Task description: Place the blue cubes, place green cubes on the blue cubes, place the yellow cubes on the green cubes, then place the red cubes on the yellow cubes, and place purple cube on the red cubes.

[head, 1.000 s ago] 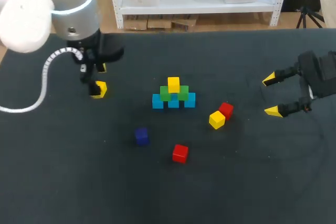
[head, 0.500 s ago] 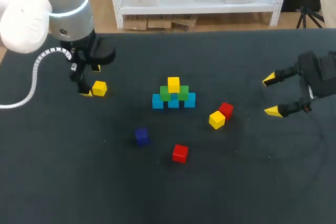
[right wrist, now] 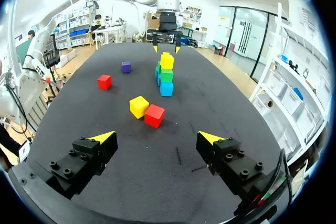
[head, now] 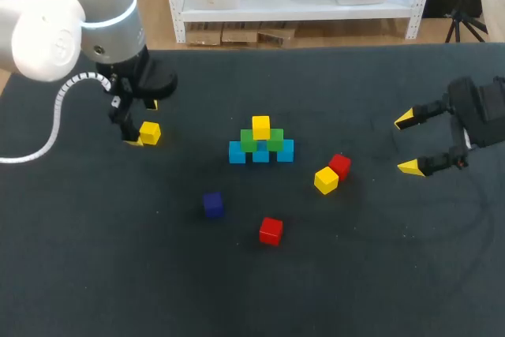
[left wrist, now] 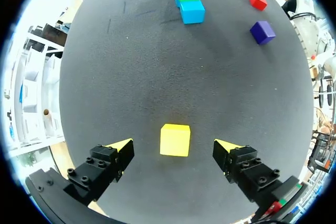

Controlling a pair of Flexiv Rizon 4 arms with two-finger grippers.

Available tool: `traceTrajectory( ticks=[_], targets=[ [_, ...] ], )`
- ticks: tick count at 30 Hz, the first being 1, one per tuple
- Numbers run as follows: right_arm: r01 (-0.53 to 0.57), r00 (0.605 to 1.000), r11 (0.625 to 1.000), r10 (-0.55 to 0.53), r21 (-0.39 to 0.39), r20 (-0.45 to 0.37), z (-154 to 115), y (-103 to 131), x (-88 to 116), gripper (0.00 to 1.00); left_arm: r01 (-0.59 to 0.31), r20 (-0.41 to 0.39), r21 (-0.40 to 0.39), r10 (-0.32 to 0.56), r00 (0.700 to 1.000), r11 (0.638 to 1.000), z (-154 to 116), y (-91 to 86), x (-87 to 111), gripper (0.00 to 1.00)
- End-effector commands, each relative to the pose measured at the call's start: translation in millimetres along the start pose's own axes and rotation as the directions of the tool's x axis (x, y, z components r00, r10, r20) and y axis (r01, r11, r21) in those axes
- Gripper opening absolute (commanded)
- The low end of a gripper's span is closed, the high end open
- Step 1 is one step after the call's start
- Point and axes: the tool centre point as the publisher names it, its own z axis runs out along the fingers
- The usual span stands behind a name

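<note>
Standing well left of the cube stack, left jaws released either side of a loose yellow cube, not touching it, right jaws also released, well right of that stack.

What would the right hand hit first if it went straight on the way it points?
Probably the red cube, nearest ahead of the right hand, with a yellow cube beside it; depth is unclear.

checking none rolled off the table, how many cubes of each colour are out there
blue cubes: 3
green cubes: 2
yellow cubes: 3
red cubes: 2
purple cube: 1
total: 11
</note>
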Motion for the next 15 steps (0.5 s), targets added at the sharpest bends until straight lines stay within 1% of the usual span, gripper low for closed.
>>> traceTrajectory(
  ticks=[1,2,3,6,7,8,9,13,15],
  targets=[
    [0.001,1.0,1.0,-0.001,0.0,0.002,0.3,0.0,0.4,1.0,0.0,0.012,0.0,0.0,1.0,1.0,5.2,2.1,1.7,1.0],
    [0.001,1.0,1.0,-0.001,0.0,0.002,0.3,0.0,0.4,1.0,0.0,0.016,0.0,0.0,1.0,1.0,6.3,2.1,1.3,1.0],
    [0.001,1.0,1.0,-0.001,0.0,0.002,0.3,0.0,0.4,1.0,-0.001,0.018,0.0,0.001,1.0,1.0,8.2,2.0,0.4,0.97],
    [0.001,1.0,1.0,-0.001,0.0,0.002,0.3,0.0,0.4,1.0,0.002,0.026,0.003,-0.002,1.0,1.0,11.7,1.6,-0.8,0.77],
    [0.001,1.0,1.0,-0.001,0.0,0.002,0.3,0.0,0.4,1.0,0.004,0.029,0.002,-0.004,1.0,1.0,12.2,1.7,-0.9,0.75],
    [0.001,1.0,1.0,-0.001,0.0,0.002,0.3,0.0,0.4,1.0,0.003,0.031,0.002,-0.003,1.0,1.0,12.8,1.6,-1.2,0.63],
    [0.001,1.0,1.0,-0.001,0.0,0.002,0.3,0.0,0.4,1.0,0.003,0.032,0.001,-0.003,0.999,1.0,13.4,1.4,-1.7,0.49],
    [0.001,1.0,1.0,-0.001,0.0,0.002,0.3,0.0,0.4,1.0,0.0,0.034,0.0,0.0,0.999,1.0,14.2,0.9,-2.4,0.42],
    [0.001,1.0,1.0,-0.001,0.0,0.002,0.3,0.0,0.4,1.0,0.003,0.033,-0.001,-0.003,0.999,1.0,14.4,0.2,-1.8,0.31]
  ],
)
